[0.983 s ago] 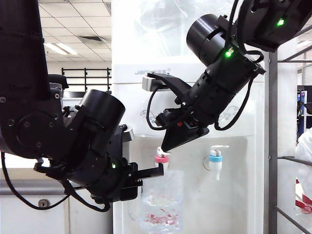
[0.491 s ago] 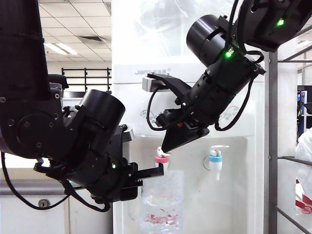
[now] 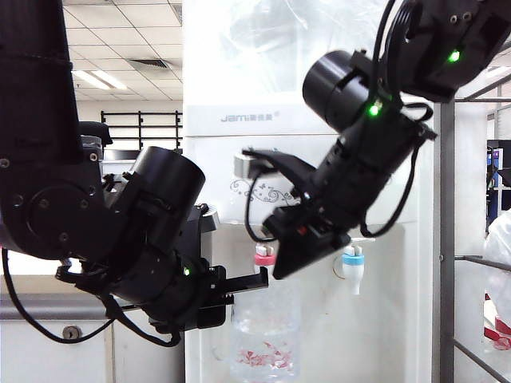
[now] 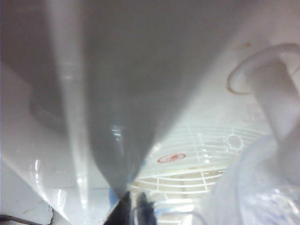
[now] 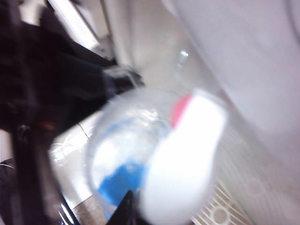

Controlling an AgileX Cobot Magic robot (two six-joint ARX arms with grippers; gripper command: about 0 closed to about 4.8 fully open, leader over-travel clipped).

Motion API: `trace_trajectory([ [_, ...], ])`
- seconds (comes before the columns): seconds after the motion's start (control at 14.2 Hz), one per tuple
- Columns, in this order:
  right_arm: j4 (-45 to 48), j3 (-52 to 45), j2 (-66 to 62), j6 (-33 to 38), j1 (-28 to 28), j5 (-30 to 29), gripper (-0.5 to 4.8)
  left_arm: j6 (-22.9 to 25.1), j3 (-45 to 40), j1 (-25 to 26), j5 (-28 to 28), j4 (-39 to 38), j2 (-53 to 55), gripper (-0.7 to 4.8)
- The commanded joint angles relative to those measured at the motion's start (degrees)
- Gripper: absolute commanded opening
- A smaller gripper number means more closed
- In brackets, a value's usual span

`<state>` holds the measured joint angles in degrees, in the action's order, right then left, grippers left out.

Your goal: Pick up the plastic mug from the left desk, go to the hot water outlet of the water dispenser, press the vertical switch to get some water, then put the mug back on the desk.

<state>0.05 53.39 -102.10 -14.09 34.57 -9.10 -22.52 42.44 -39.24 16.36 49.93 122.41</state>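
Mug [image 3: 263,335] of clear plastic hangs under the hot water outlet [image 3: 264,258], the red-collared tap on the water dispenser [image 3: 239,159], held by its upper part in the left gripper [image 3: 257,280], whose jaws are clamped narrow on it; the grip itself is mostly hidden behind the arm in the exterior view. The red print low on its wall shows through, and whether any water has gathered I cannot tell. A second ago the right gripper [image 3: 299,255], jaws pinched shut on nothing, had its tip right at the vertical switch on top of that tap. Now it sits lower and further right, in front of the gap between the red tap and the blue-collared tap [image 3: 352,263], and it leaves the switch's white lever visible just to its left. The right wrist view is smeared, with the white lever [image 5: 185,159] and red collar looming over the mug's rim [image 5: 131,154]. That downward shift reads as the press being made or just finishing, so filling is probably under way. The left arm has not budged. What remains, by my judgement, is releasing the lever, then carrying the mug level to the table [image 3: 48,295] at the lower left without slopping.
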Motion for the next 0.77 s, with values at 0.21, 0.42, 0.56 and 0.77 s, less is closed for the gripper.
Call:
trace_trajectory([
  [0.21, -0.11, 0.22, 0.92, -0.07, 0.07, -0.81, -0.01, -0.39, 0.35, 0.0, 0.52, 2.45, -0.68, -0.05],
  [0.42, -3.74, 0.22, 5.22, -0.07, 0.13, -0.83, -0.02, -0.39, 0.35, 0.0, 0.52, 2.47, -0.68, -0.05],
  [0.56, -4.74, 0.22, 8.63, -0.11, 0.13, -0.83, -0.02, -0.39, 0.35, 0.0, 0.52, 2.45, -0.68, -0.05],
  [0.77, -1.16, 0.33, 9.86, -0.13, 0.02, 0.59, -0.01, -0.37, 0.35, 0.0, 0.52, 2.47, -0.68, -0.05],
])
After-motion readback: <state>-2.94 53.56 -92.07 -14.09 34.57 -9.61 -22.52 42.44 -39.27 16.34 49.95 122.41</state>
